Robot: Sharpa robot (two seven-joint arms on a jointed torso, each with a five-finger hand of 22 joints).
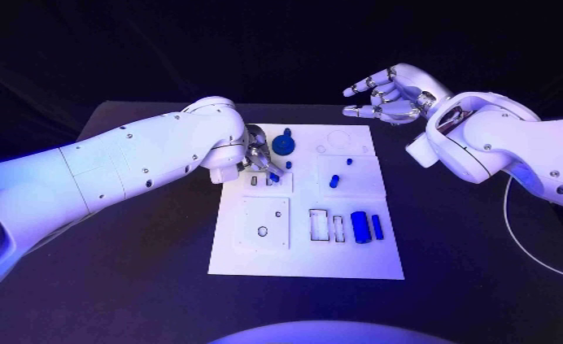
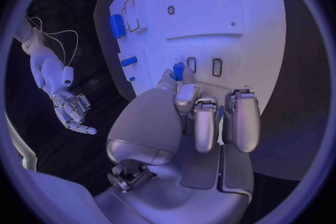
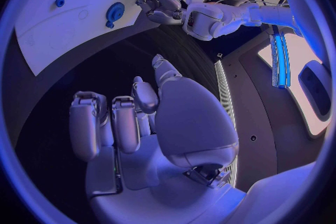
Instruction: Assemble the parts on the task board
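Blue against white, the small part (image 1: 273,176) sits pinched at the fingertips of our left robot hand (image 1: 260,161), low over the upper left of the task board (image 1: 307,267), just above two small slots (image 2: 204,65). Our right robot hand (image 1: 394,96) hovers released, fingers spread, off the board's far right corner above the black desk (image 1: 469,279). To do this step well, we judge that we should keep the pinch firm, line the part up square with its slot, and lower it straight rather than at a slant. Other blue parts (image 1: 363,227) lie near the board's lower right, well apart from the work.
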